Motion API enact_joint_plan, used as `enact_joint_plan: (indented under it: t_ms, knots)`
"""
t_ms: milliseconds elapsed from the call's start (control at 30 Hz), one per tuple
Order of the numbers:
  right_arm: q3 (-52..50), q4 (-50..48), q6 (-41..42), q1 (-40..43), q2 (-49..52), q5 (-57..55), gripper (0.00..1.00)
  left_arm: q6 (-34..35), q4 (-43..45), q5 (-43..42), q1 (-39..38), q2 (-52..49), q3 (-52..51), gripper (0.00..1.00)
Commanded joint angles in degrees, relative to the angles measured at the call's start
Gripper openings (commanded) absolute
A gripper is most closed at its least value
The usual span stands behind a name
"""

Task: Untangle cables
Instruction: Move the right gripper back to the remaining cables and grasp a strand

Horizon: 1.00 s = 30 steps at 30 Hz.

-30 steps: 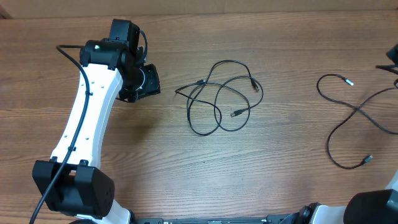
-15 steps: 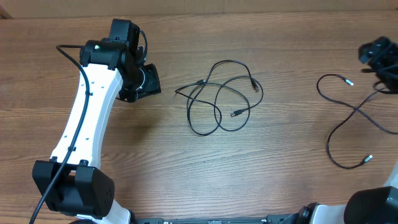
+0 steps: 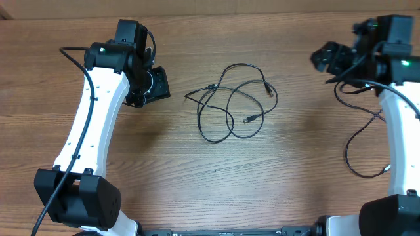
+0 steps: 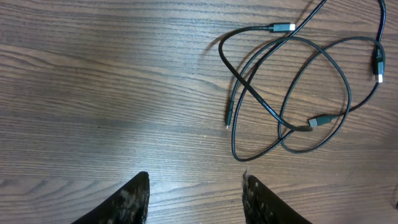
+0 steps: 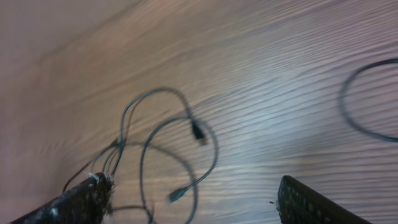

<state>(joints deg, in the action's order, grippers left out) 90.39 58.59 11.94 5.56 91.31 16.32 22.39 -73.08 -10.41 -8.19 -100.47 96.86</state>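
A tangle of thin black cables [image 3: 231, 101] with small plug ends lies in loose crossed loops at the table's middle; it shows in the left wrist view [image 4: 292, 93] and blurred in the right wrist view [image 5: 161, 149]. A separate black cable [image 3: 367, 131] with silver tips lies at the right, under the right arm. My left gripper [image 3: 154, 85] is open and empty, left of the tangle [image 4: 196, 199]. My right gripper [image 3: 325, 58] is open and empty, above the table right of the tangle [image 5: 193, 202].
The wooden table [image 3: 197, 170] bears only the cables. The left arm's white link [image 3: 92, 118] crosses the left side. The right arm [image 3: 400, 111] reaches along the right edge. A loop of the separate cable shows at the right wrist view's edge [image 5: 357, 112].
The right arm has swung in from the right edge, to the left, so its gripper now hangs near the table's upper right. The left arm and the cables have not moved.
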Motion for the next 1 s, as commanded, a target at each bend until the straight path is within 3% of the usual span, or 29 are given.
enact_joint_plan:
  t_ms: [0, 767, 967]
  knots:
    - [-0.4, 0.6, -0.5, -3.2, 1.8, -0.2, 0.84, 0.3, 0.1, 0.6, -0.3, -0.3, 0.6, 0.48]
    - [-0.4, 5.2, -0.8, -16.2, 13.2, -3.2, 0.86, 0.3, 0.0, 2.4, -0.3, -0.4, 0.6, 0.49]
    - [-0.4, 3.3, -6.3, -22.0, 13.5, -3.2, 0.89, 3.8, -1.6, 10.3, 0.0, -0.4, 0.6, 0.49]
